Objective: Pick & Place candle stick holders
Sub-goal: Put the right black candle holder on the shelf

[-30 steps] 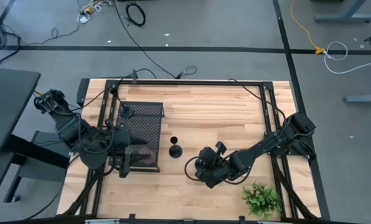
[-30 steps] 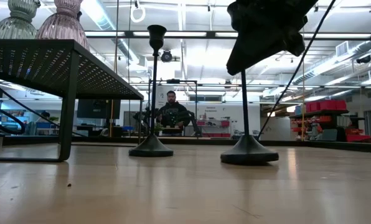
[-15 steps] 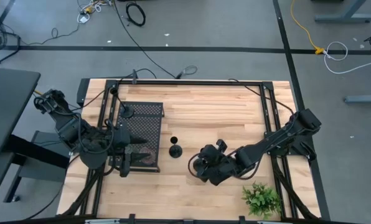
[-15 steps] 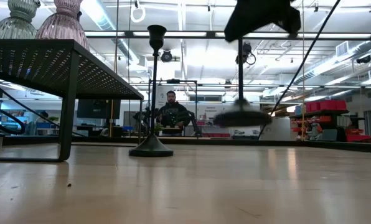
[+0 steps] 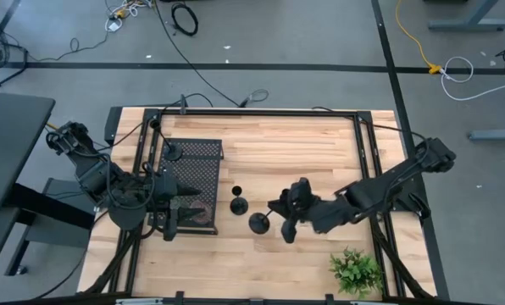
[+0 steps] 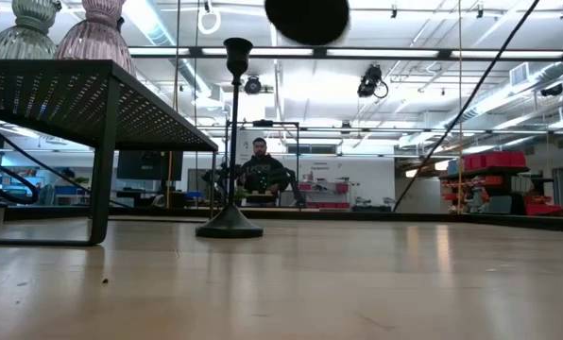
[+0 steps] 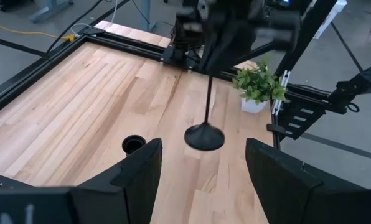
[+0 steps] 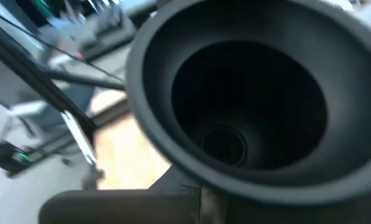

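My right gripper [image 5: 290, 217] is shut on a black candle stick holder, whose round base [image 5: 259, 223] hangs high above the table and shows at the top of the low view [image 6: 307, 19]. A second black holder [image 5: 238, 204] stands on its base on the wood [image 6: 230, 227]. Three glass holders, one pale green [image 6: 28, 28] and two pinkish [image 6: 97, 33], stand on the black perforated stand [image 5: 195, 174]. My left gripper [image 7: 201, 177] is open and empty over the stand's near end [image 5: 174, 213]. My right gripper holds the black holder by the upper part of its thin stem [image 7: 210, 62], just below the cup [image 8: 235, 93]. It comes at it from the side. The holder hangs below the gripper, base [image 7: 204, 137] lowest, a little tilted, clear of the table. The cup hides the fingers in the right wrist view.
A green leafy plant [image 5: 355, 271] in a white pot stands at the table's near right corner. A dark round object [image 5: 174, 152] sits at the stand's far left corner. Bare wood lies between the stand and the right arm. A person shows far behind the table [image 6: 261, 170].
My right gripper has gone up and a little toward the far edge with the black holder. The holder's base stood on the table a second ago; it is now lifted clear and has swung toward the standing holder. My left arm has kept still.
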`<move>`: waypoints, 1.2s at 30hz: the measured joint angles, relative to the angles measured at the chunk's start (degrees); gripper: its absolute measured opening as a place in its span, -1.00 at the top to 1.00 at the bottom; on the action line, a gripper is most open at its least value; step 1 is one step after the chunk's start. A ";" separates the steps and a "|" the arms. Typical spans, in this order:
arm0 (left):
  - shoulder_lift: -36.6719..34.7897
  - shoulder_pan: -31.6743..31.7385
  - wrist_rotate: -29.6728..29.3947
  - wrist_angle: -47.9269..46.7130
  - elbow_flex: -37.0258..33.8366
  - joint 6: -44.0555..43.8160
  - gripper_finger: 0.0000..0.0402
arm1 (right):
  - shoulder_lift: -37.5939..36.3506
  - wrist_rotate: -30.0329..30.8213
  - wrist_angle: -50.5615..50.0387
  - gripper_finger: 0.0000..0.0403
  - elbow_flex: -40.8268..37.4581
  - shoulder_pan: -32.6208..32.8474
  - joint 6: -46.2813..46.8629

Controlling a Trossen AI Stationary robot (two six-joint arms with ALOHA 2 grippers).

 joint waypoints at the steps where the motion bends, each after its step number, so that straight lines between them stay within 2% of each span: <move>1: -0.01 0.00 0.00 0.01 -0.01 0.01 -0.16 | -0.69 -0.02 1.41 0.97 0.00 0.01 -1.26; 13: -0.01 0.00 -0.02 0.10 -0.01 -0.03 -0.16 | -6.23 -2.66 17.20 0.98 0.01 0.00 -11.85; 19: -0.01 0.00 -0.34 0.21 0.01 -0.06 -0.16 | -6.33 -2.48 21.54 0.98 0.00 -0.55 -13.48; 29: -0.01 0.10 -5.86 3.37 0.01 0.10 -0.16 | -6.33 -5.07 24.83 0.98 0.00 -3.12 -14.20; 36: 0.00 2.70 -6.27 6.74 -0.01 0.24 -0.16 | -6.08 -7.96 26.95 0.98 0.00 -6.19 -14.96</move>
